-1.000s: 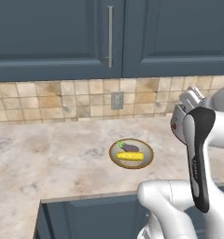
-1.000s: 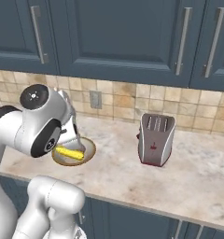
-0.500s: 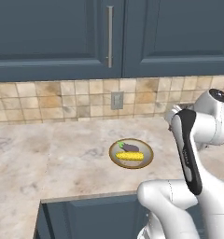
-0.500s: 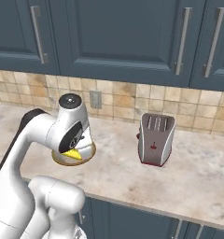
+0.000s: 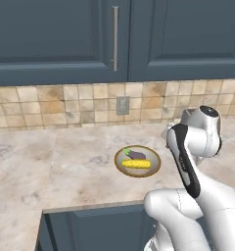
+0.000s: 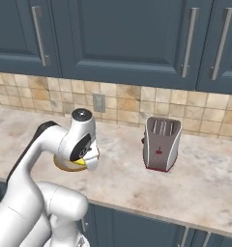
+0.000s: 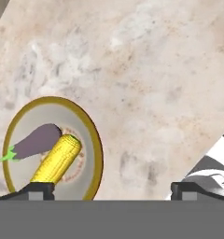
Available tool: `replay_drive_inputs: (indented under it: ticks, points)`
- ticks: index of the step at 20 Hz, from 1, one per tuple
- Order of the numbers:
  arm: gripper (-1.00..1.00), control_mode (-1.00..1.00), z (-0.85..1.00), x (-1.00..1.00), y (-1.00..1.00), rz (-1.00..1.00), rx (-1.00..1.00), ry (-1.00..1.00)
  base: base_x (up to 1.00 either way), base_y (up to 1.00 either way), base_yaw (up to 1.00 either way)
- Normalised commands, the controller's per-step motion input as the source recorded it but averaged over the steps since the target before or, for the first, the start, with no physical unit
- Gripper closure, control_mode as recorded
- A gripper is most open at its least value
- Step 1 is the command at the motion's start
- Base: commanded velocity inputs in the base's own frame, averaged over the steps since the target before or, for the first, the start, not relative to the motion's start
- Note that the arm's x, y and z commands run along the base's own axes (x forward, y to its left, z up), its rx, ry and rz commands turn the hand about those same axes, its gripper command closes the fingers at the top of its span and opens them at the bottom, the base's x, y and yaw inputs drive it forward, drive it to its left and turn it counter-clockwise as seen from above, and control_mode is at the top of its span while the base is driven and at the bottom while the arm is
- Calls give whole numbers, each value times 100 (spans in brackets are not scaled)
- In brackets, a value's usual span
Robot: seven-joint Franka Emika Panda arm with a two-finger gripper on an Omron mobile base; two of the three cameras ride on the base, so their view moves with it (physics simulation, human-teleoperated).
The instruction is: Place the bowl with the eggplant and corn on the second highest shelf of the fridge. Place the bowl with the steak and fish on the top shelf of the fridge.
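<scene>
A tan-rimmed bowl (image 5: 118, 164) sits on the marble counter holding the dark purple eggplant (image 5: 134, 154) and the yellow corn (image 5: 137, 164). In the hand view the bowl (image 7: 93, 135) lies at the lower left, with the eggplant (image 7: 37, 140) beside the corn (image 7: 55, 161). My gripper (image 7: 111, 191) hangs open above the counter, its left fingertip (image 7: 37, 190) over the bowl's near edge and its right one over a white and grey object. From the right base my arm covers most of the bowl (image 6: 61, 165). The fridge and the bowl with the steak and fish are out of view.
A silver toaster (image 6: 160, 144) stands on the counter to the right of the arm. Blue-grey upper cabinets (image 5: 65, 39) hang over a tiled backsplash with a wall outlet (image 5: 122, 105). The counter's front edge (image 5: 90, 208) runs just before the bowl.
My arm has folded forward and down, bringing the hand low over the counter by the bowl's right side. The bowl has stayed in place.
</scene>
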Motion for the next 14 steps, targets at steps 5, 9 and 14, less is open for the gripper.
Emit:
replay_drive_inputs:
  ticks: [5,9,14]
  points:
    - [-100,-100,-65,41,0,8,0,7,0,0,0]
    - [-100,-100,-41,41,0,7,0,4,0,0,0]
    - [-100,-100,-24,47,16,0,1,0,0,0,0]
